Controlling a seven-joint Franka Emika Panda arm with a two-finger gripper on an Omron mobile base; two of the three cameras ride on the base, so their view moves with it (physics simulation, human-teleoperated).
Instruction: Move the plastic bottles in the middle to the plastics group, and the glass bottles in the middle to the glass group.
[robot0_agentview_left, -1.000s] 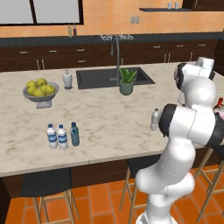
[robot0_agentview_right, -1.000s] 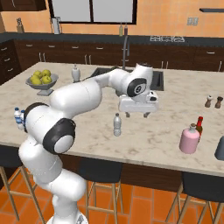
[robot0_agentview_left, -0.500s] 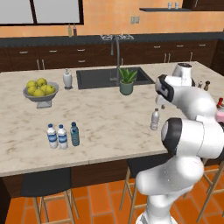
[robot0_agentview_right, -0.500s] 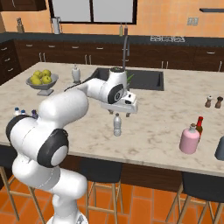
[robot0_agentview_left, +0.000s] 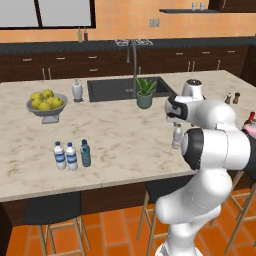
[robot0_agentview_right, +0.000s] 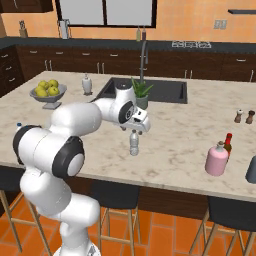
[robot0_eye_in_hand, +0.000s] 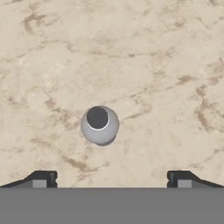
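The clear greyish bottle stands upright in the middle of the counter. My gripper hangs just above its cap, open and holding nothing. From the hand view I look straight down on the bottle, with the fingertips wide apart below it. The dark blue-teal bottle stands right beside the two blue-labelled water bottles at the counter's left front. The pink bottle stands next to the dark red-necked bottle at the right.
A fruit bowl, a soap dispenser, the sink and a potted plant sit along the back. Salt and pepper shakers stand far right. Bar stools line the counter's front edge.
The arm has swung a short way left, bringing the hand over the clear bottle. The jaws stayed open and no bottle moved.
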